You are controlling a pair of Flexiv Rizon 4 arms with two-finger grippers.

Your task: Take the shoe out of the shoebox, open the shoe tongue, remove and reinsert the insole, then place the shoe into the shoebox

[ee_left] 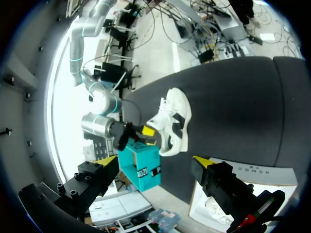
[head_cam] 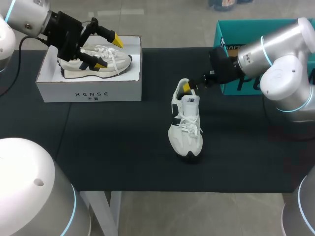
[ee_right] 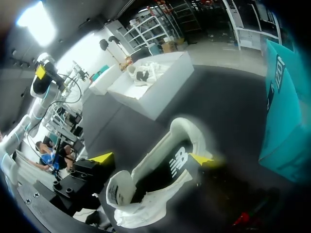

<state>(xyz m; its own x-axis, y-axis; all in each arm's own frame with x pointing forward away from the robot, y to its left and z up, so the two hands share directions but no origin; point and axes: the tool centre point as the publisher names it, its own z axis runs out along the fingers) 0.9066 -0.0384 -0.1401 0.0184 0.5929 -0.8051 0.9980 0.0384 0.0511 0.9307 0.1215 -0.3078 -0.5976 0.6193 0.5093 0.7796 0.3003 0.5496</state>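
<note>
Jaws on our left gripper (head_cam: 109,52) stand spread wide above the second sneaker (head_cam: 96,63), which lies on its side in the white shoebox (head_cam: 88,91). We cannot tell whether the lower finger touches it. Our right gripper (ee_right: 151,158) also has its jaws spread, straddling the heel of the white sneaker (head_cam: 186,123), which stands upright on the table (head_cam: 123,147). One yellow tip is over the sneaker's opening. The other seems just clear of it, though blur leaves us unsure. From above only one tip shows. Our right arm hides much of the teal box (head_cam: 227,34).

The left gripper (head_cam: 109,52) gapes wide; the right gripper (ee_right: 151,158) stands parted too.
</note>
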